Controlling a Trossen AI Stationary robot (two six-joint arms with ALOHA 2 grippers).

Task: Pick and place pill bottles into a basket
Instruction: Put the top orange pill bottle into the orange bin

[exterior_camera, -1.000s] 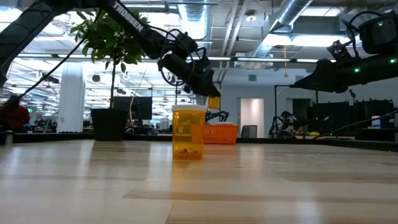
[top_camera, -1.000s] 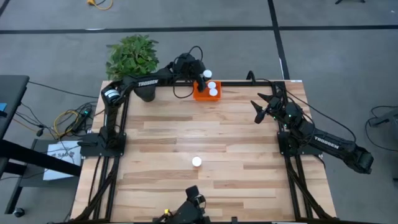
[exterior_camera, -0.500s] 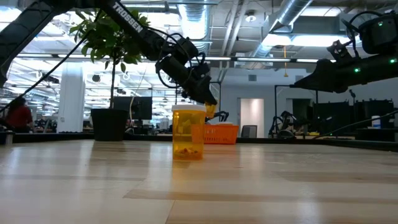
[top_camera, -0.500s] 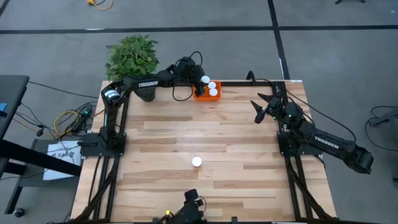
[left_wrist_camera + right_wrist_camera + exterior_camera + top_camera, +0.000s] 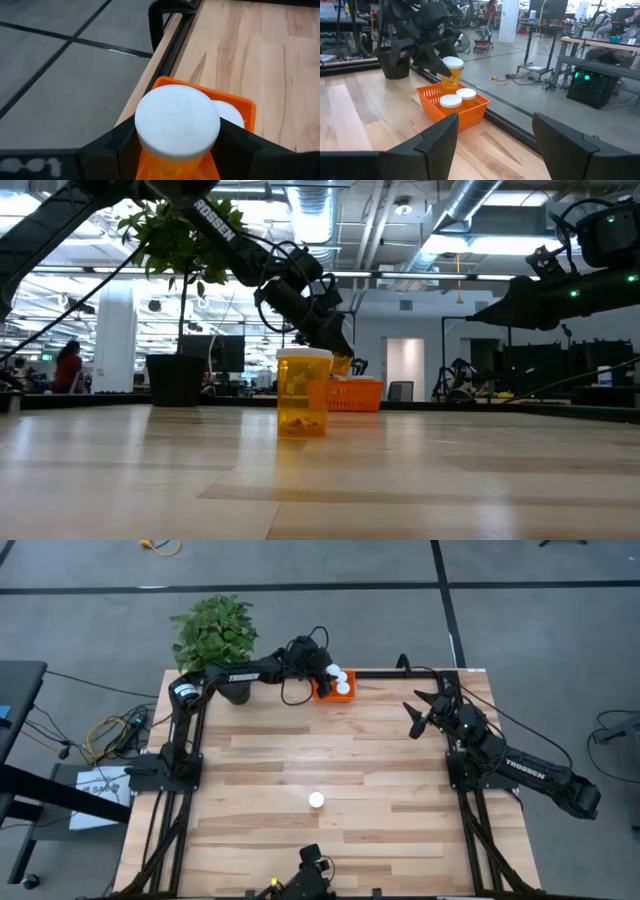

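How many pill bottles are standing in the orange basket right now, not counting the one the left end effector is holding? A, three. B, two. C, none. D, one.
B: the right wrist view shows two capped pill bottles in the basket, with a third held over it by the left end effector.

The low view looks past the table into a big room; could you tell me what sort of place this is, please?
Probably a large open lab or workshop: exposed ceiling ducts, workbenches with equipment, and a person far off behind the wooden table.
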